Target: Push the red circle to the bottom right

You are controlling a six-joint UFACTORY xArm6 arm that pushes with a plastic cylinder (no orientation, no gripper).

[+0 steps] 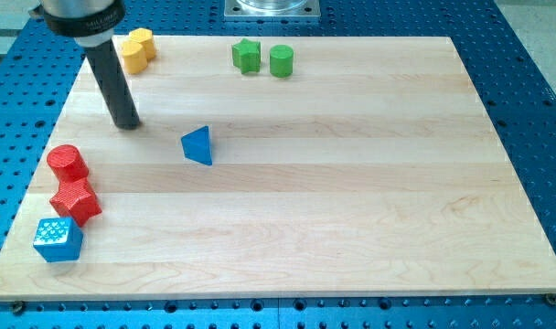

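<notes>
So my rod comes down from the view's top left, leaning a little, and my tip (127, 123) sits on the wooden desk (351, 183), up and to the right of the red circle (67, 163) and clear of it. There's no end effector on this arm, so no jaws to report. That red circle stands upright near the desk's left edge, round with no long axis, touching a red block (75, 202) just below it

rod's upper end (77, 14) cut off by view's top; yellow blocks' (136, 49) shapes unclear
</notes>
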